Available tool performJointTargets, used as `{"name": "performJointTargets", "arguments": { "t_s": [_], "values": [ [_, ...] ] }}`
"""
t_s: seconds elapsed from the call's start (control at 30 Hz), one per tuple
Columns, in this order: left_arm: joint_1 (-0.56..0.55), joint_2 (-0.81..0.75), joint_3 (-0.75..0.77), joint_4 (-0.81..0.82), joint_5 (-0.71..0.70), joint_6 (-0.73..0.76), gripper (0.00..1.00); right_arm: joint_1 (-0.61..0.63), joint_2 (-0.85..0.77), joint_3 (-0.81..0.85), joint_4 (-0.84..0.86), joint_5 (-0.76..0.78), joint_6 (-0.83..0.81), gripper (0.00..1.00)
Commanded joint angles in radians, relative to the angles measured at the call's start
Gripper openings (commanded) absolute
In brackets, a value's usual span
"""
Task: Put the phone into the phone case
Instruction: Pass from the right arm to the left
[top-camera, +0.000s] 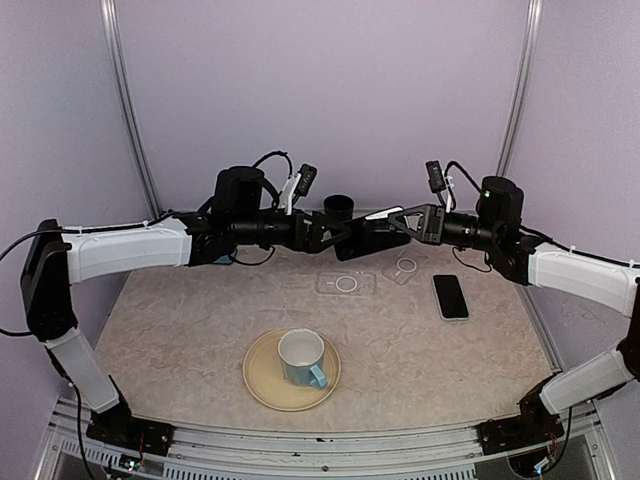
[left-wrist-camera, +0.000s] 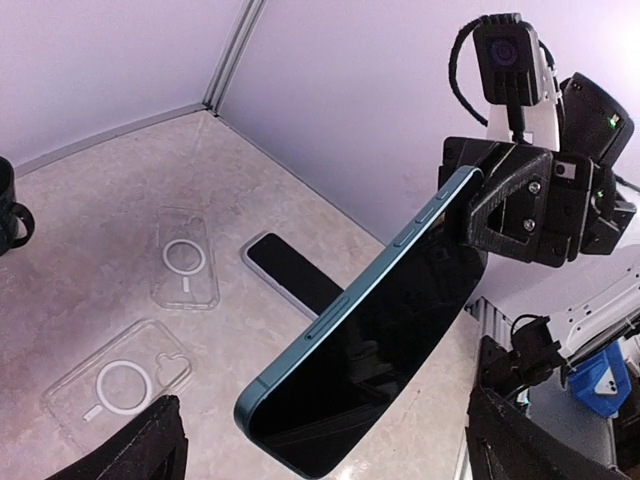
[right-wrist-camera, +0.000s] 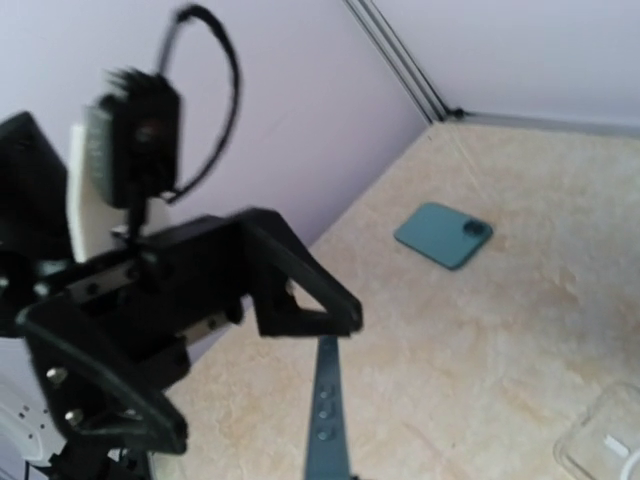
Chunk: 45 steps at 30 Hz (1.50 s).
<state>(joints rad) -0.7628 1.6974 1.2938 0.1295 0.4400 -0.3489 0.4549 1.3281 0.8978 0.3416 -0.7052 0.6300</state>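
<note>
A dark-screened phone (top-camera: 365, 240) with a teal frame hangs in the air between the two arms. My right gripper (top-camera: 402, 223) is shut on its far end (left-wrist-camera: 455, 195). The phone's near end (left-wrist-camera: 300, 420) lies between the wide-open fingers (left-wrist-camera: 140, 450) of my left gripper (top-camera: 338, 234), with space on both sides. In the right wrist view the phone's edge (right-wrist-camera: 328, 430) rises from the bottom to the left gripper (right-wrist-camera: 300, 300); my right fingers are out of frame there. Two clear phone cases (top-camera: 347, 283) (top-camera: 405, 268) lie flat on the table below (left-wrist-camera: 183, 270) (left-wrist-camera: 115, 385).
A second phone (top-camera: 450, 296) lies screen-up at the right (left-wrist-camera: 290, 272). A teal phone-shaped thing (right-wrist-camera: 443, 233) lies back-up near the left wall. A black cup (top-camera: 339, 207) stands at the back. A mug (top-camera: 302, 358) sits on a beige plate (top-camera: 262, 385) near the front.
</note>
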Motion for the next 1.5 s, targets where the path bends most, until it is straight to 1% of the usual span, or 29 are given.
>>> {"name": "performJointTargets", "arguments": {
  "t_s": [0.0, 0.33, 0.47, 0.6, 0.83, 1.0, 1.2, 1.33, 1.47],
  "values": [
    [0.014, -0.016, -0.015, 0.149, 0.116, -0.126, 0.93, -0.009, -0.047, -0.027, 0.194, -0.029, 0.042, 0.0],
    [0.013, 0.063, -0.031, 0.374, 0.248, -0.327, 0.89, -0.009, -0.017, -0.097, 0.442, -0.053, 0.156, 0.0],
    [0.007, 0.084, -0.031, 0.413, 0.266, -0.358, 0.88, -0.009, -0.004, -0.107, 0.49, -0.047, 0.169, 0.0],
    [0.001, 0.098, -0.034, 0.468, 0.289, -0.398, 0.82, -0.009, 0.013, -0.118, 0.517, -0.034, 0.172, 0.0],
    [-0.007, 0.121, -0.036, 0.527, 0.319, -0.428, 0.68, -0.009, 0.041, -0.129, 0.552, -0.035, 0.191, 0.0],
    [-0.007, 0.133, -0.036, 0.568, 0.346, -0.455, 0.54, -0.009, 0.047, -0.14, 0.574, -0.022, 0.197, 0.0],
    [-0.007, 0.137, -0.039, 0.579, 0.35, -0.459, 0.43, -0.009, 0.064, -0.151, 0.592, -0.017, 0.211, 0.0],
    [-0.007, 0.137, -0.04, 0.581, 0.353, -0.461, 0.33, -0.009, 0.076, -0.156, 0.607, -0.019, 0.223, 0.0],
    [-0.004, 0.137, -0.041, 0.58, 0.353, -0.46, 0.18, -0.009, 0.078, -0.158, 0.601, -0.016, 0.221, 0.0]
  ]
}}
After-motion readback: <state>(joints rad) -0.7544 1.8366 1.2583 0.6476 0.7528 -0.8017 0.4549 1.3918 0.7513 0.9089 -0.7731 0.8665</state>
